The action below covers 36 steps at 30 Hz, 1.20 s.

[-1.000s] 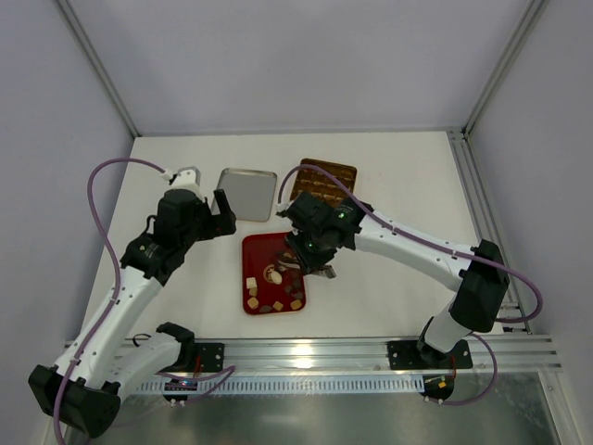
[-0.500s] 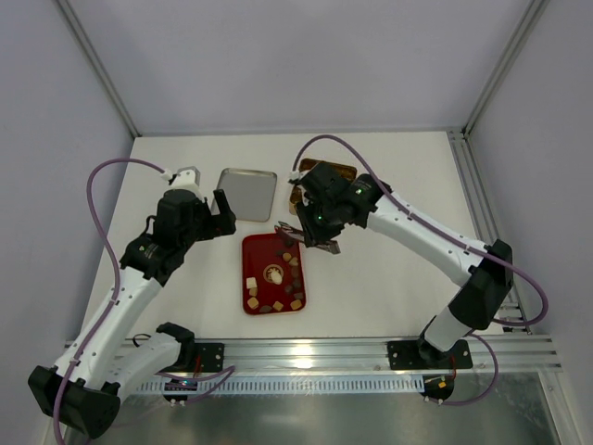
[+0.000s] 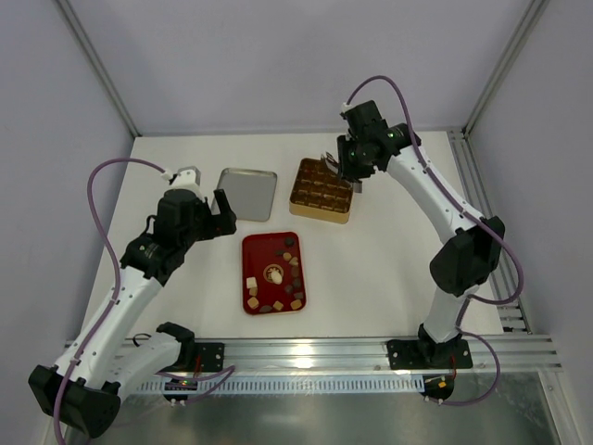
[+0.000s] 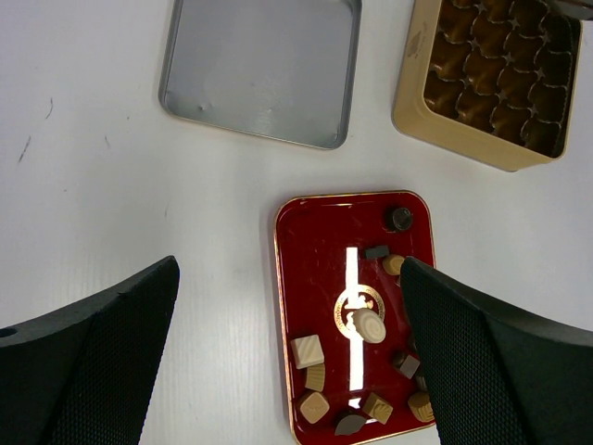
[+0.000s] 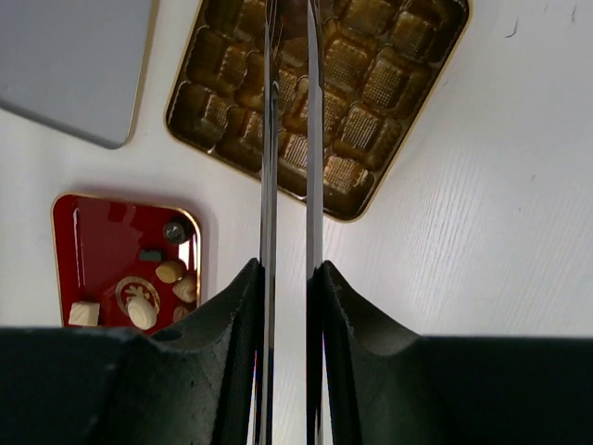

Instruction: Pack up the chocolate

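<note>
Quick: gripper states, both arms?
Left gripper: open, empty.
Right gripper: shut on two thin metal blades; whether the blades pinch anything cannot be told.

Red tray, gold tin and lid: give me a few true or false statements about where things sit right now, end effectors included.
1. The chocolate pieces lie on the red tray. True.
2. The left end effector is shut on a piece. False: it is open and empty.
3. The silver lid covers the gold tin. False: it lies beside the tin, apart from it.
4. The right end effector is above the gold tin. True.
5. The whitish round piece sits in the tin. False: it is on the red tray.
</note>
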Available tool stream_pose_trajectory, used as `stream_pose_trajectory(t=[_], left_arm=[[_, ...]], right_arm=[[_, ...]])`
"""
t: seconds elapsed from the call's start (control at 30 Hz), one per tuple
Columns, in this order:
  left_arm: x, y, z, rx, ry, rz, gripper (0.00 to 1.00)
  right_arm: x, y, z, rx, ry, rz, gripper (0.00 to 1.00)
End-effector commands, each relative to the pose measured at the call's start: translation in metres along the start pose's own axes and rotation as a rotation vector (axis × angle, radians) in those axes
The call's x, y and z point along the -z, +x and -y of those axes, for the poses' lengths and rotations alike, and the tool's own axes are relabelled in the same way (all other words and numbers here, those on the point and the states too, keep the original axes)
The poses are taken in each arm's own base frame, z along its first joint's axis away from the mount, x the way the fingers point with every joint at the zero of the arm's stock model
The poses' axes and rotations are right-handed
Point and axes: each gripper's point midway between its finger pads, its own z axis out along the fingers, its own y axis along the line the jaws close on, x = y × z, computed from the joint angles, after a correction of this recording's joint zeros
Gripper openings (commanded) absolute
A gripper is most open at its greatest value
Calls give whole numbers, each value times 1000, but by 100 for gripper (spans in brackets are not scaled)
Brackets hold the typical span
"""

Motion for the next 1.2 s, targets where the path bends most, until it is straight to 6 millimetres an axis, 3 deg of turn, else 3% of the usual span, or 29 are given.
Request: stream_pose_trajectory(t=[0.0,0.2,0.57,1.17], left_arm=[[5,-14,5,6,20,44,100],[4,-12,5,3,19,36,100],[4,-12,5,6,17,38,100],[4,-13,3,6,10,41,100]], right_arm=[[-11,-31,7,-8,15,66,31],[-35,-41,9,-10,25,61,31],[-58,-30,8,-18,23,19,32],[-68,-31,3,-19,6,13,40]])
